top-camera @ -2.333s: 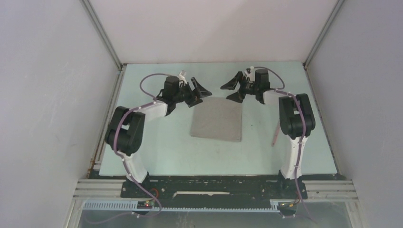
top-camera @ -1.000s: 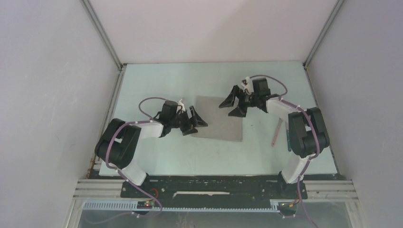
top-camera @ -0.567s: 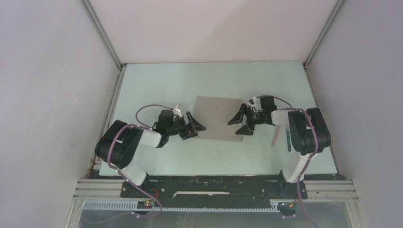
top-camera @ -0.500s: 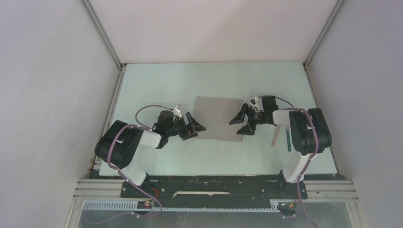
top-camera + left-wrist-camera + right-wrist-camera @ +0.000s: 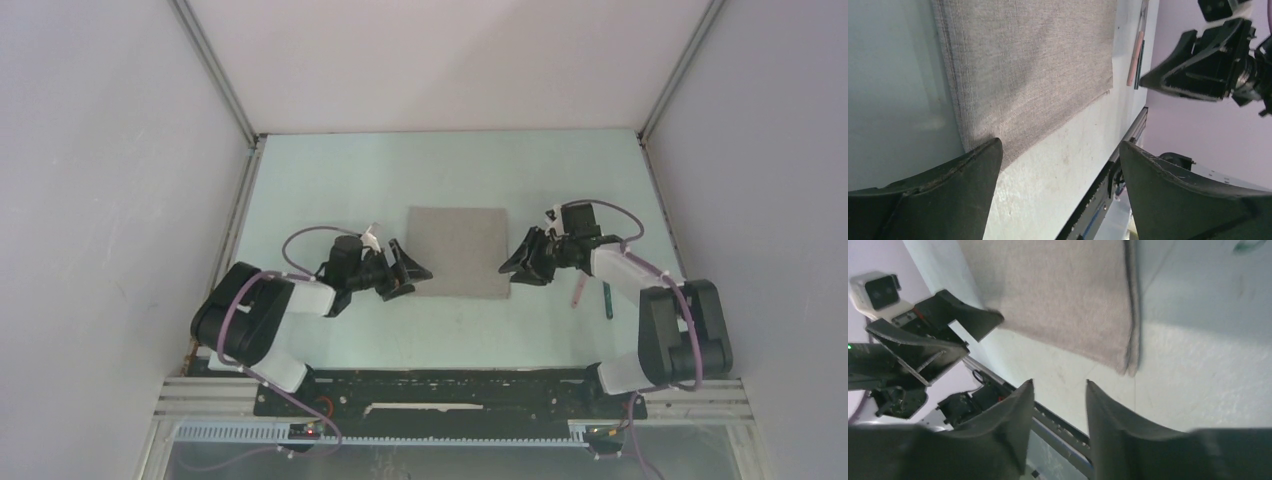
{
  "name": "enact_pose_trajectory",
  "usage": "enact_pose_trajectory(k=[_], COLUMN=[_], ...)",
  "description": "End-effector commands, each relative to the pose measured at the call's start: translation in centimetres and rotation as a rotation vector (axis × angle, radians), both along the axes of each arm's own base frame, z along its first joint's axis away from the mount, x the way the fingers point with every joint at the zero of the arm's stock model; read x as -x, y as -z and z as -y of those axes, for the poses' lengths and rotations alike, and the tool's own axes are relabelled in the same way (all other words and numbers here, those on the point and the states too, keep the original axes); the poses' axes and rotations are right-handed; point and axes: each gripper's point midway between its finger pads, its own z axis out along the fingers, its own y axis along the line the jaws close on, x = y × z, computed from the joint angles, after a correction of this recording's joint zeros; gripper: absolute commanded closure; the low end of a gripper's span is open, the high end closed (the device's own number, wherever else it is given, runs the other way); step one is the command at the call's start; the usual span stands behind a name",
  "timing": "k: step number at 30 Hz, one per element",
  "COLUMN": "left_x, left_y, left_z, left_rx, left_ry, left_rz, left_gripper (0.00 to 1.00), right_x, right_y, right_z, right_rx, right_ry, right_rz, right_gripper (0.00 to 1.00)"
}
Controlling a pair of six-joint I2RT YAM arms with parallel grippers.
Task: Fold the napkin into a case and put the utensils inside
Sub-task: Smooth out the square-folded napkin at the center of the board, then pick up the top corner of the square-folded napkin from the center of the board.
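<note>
The taupe-grey napkin (image 5: 458,252) lies flat on the table as a near-square. My left gripper (image 5: 413,272) is low at its near-left corner with the jaws wide open. In the left wrist view one fingertip (image 5: 993,150) overlaps that corner of the napkin (image 5: 1028,70) and the other stands off over bare table. My right gripper (image 5: 514,268) is just off the near-right corner. Its jaws (image 5: 1059,384) are open but narrowed, with only table between them and the napkin (image 5: 1063,300) ahead. The utensils lie to the right: a pink handle (image 5: 578,290) and a teal handle (image 5: 608,300).
The pale green table (image 5: 450,330) is walled by white panels on the left, right and back. A black rail (image 5: 450,385) with the arm bases runs along the near edge. The right arm's elbow (image 5: 685,325) stands near the teal utensil.
Both grippers have come from the napkin's far side down toward its near corners. The right jaws have narrowed; the left jaws stayed wide. The napkin has shifted and turned slightly.
</note>
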Motion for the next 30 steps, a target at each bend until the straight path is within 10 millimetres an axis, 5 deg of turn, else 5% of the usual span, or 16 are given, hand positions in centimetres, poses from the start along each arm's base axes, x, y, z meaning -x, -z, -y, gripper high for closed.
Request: enact_pose_trajectory(k=[1, 7, 15, 23, 30], left_x=[0.7, -1.7, -1.9, 0.1, 3.2], left_y=[-2.8, -4.6, 0.8, 4.0, 2.4], left_z=[0.4, -2.7, -3.0, -0.9, 2.5], left_rx=[-0.028, -0.231, -0.277, -0.178, -0.09], left_ry=[0.041, -0.056, -0.069, -0.036, 0.002], left_rz=[-0.035, 0.059, -0.042, -0.138, -0.136], left_gripper=[0.04, 0.0, 0.12, 0.4, 0.51], right_x=[1.9, 1.4, 1.2, 1.0, 0.7], right_y=[0.0, 0.2, 1.3, 2.6, 3.3], right_z=[-0.6, 0.5, -0.4, 0.6, 3.4], right_rx=[0.04, 0.087, 0.042, 0.064, 0.115], right_ry=[0.121, 0.152, 0.082, 0.08, 0.121], right_rz=[-0.08, -0.047, -0.057, -0.073, -0.077], right_gripper=[0.6, 0.59, 0.65, 0.75, 0.75])
